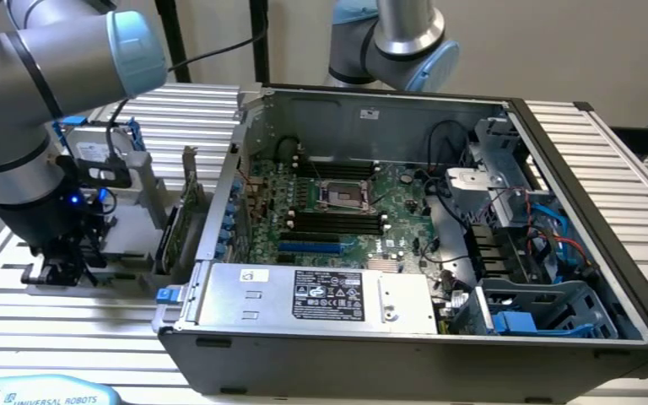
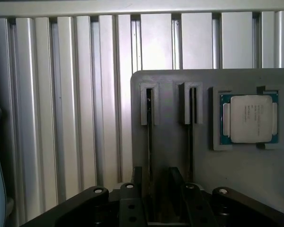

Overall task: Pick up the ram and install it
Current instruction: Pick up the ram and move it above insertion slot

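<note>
Gripper (image 2: pixel 155 172): I see it closest to the wrist camera, its 2 dark fingers (image 2: pixel 137 176) pointing down onto a grey holder (image 2: pixel 170 94).
Jaws: spread, 1 finger on each side of the holder's narrow slot, with clear grey showing between each finger and the slot.
Ram (image 2: pixel 149 137): I read it as the thin dark strip standing edge-on in that slot, running between the fingers; neither finger appears to touch it.
Second slot (image 2: pixel 191 111): just beside the first, also with a dark strip in it; I cannot tell what it holds.
Processor chip (image 2: pixel 248 118): square and silver, lying flat in its own recess of the holder, beyond the 2 slots.
Table (image 2: pixel 52 94): ribbed aluminium slats under and around the holder.
Arm: in the exterior view it stands at that view's left, with the wrist low over the holder.
Expansion card (image 1: pixel 183 215): green, upright, between the holder and the case.
Computer case (image 1: pixel 414 342): open on top, at the exterior view's right of the holder.
Memory slots (image 1: pixel 336 224): black, parallel, on the motherboard, well apart from the gripper.
</note>
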`<control>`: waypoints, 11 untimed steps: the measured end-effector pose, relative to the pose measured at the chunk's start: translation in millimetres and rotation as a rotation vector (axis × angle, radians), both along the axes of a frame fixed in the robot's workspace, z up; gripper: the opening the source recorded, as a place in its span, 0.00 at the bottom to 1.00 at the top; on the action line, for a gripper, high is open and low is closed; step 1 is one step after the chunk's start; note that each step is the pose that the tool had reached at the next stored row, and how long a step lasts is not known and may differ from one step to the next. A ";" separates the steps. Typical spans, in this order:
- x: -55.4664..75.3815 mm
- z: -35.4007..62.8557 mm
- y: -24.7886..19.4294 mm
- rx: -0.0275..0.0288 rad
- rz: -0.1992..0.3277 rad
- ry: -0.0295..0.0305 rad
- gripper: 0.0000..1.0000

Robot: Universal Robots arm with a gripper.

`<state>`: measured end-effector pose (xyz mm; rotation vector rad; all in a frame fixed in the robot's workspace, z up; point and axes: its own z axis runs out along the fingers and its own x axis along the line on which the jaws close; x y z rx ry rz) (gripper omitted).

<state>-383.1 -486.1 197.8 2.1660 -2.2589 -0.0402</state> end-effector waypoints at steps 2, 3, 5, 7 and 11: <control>-0.1 -0.6 0.5 0.0000 0.004 -0.0001 0.36; -0.1 -0.9 0.7 0.0001 0.008 -0.0001 0.36; -0.3 -1.5 1.1 0.0000 0.019 0.0000 0.36; -0.7 -2.2 1.2 0.0000 0.027 0.0000 0.36; -0.8 -3.1 1.3 -0.0002 0.030 0.0015 0.36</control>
